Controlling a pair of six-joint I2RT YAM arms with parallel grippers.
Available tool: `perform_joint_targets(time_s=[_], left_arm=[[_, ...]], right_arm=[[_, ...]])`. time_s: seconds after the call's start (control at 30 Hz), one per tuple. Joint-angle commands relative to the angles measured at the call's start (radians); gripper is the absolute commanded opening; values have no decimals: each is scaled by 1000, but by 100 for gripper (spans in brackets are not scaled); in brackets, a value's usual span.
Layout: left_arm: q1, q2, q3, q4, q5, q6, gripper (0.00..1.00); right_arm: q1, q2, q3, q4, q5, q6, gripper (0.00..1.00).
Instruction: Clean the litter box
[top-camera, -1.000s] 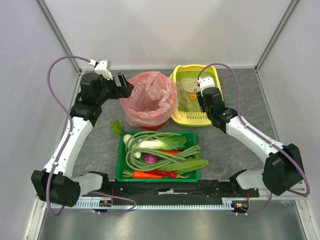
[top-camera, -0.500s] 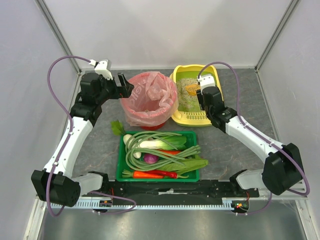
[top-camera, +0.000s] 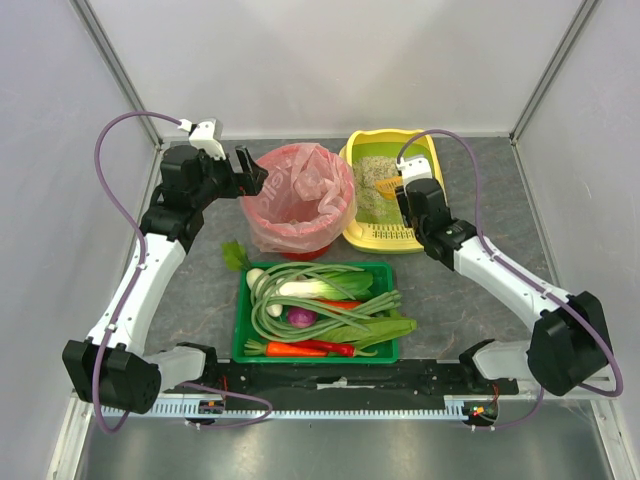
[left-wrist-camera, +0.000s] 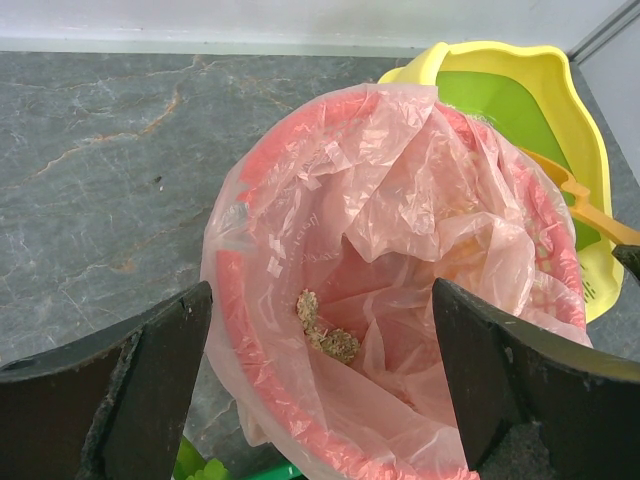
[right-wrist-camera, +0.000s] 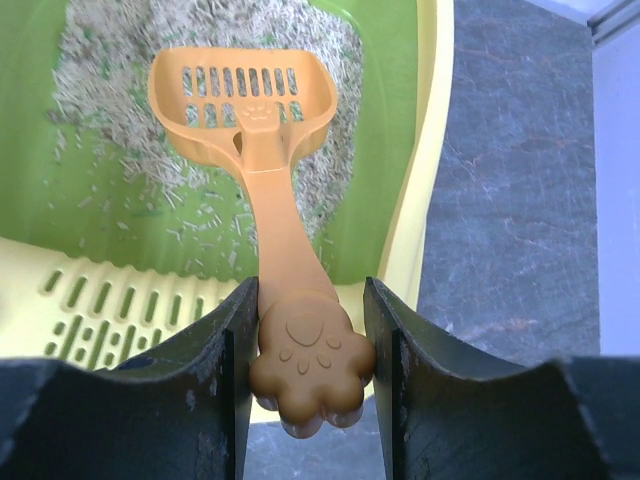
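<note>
White panels wall in a grey, marble-patterned bench (top-camera: 430, 310). The litter box (top-camera: 372, 238), a yellow rectangular plastic tray with a green lining and grey-beige granules, sits toward the bench's far right corner. It is just beside a round red bin lined with a pink plastic bag (top-camera: 298, 200).

The right arm (top-camera: 500, 270) reaches over the box's near rim. Its jaws pinch the paw-shaped end of an orange slotted plastic scoop (right-wrist-camera: 270, 200). The scoop's head lies over the granules inside the box; I cannot tell whether it touches them.

The left arm (top-camera: 150, 270) hangs at the bin's left side, its jaws spread wide and holding nothing. A small clump of granules (left-wrist-camera: 325, 330) lies in the bag.

A green rectangular plastic tray (top-camera: 240, 335) of vegetables sits near the middle of the bench's near edge.
</note>
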Motion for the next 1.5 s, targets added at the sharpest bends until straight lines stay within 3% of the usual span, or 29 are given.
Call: perform_joint_targets(time_s=[0.0, 0.33, 0.83, 1.47], left_arm=[[7, 0, 9, 32, 7, -15, 97], [7, -10, -4, 23, -1, -5, 97], [8, -7, 24, 7, -39, 16, 97], [8, -14, 53, -23, -24, 13, 97]], right_arm=[[1, 14, 89, -137, 48, 7, 0], [0, 153, 114, -171, 3, 18, 0], [-20, 340, 156, -89, 172, 101, 0], [-105, 413, 33, 457, 68, -65, 0]])
